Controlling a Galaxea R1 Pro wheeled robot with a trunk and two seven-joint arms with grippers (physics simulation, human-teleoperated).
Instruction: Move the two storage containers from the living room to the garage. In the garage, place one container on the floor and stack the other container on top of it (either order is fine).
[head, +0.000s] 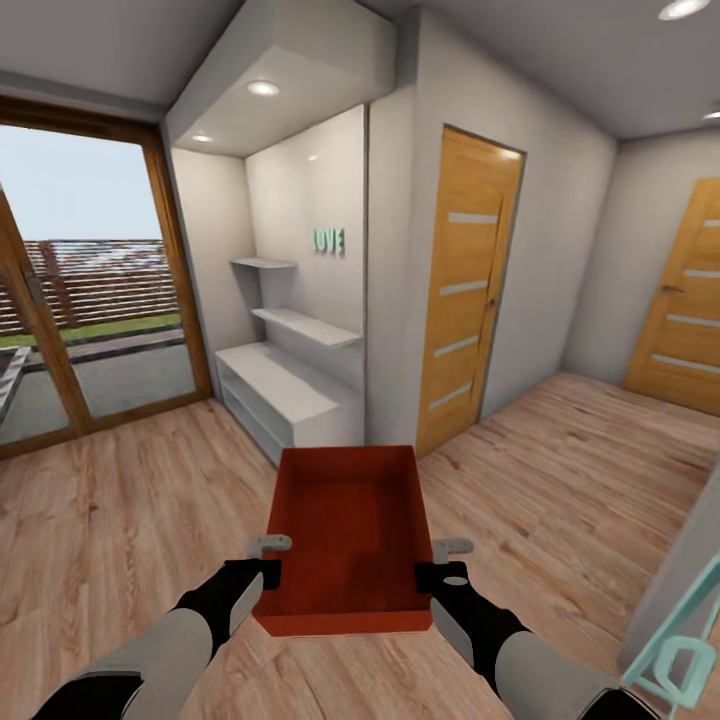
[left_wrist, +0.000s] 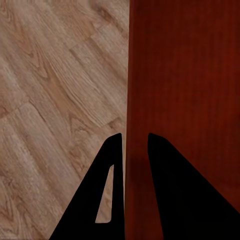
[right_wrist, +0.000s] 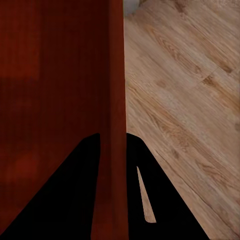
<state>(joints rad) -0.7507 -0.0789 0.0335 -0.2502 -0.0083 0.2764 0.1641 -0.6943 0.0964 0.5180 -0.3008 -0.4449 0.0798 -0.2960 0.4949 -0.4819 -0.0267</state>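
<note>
Orange-red rectangular straight-walled storage container (head: 345, 540) hangs between our grippers; left gripper (head: 270, 548) and right gripper (head: 450, 549) each pinch a side wall, above light wood-plank floor (head: 120, 500).

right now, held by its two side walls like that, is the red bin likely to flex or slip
The storage container probably stays stiff: its walls look straight and unbowed. Slipping seems possible, since the left gripper and right gripper only pinch thin smooth walls.

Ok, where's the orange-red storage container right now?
Head view: the storage container is low and central, carried above the wood floor between the left claw and right claw, each clamped on a side wall.
</note>
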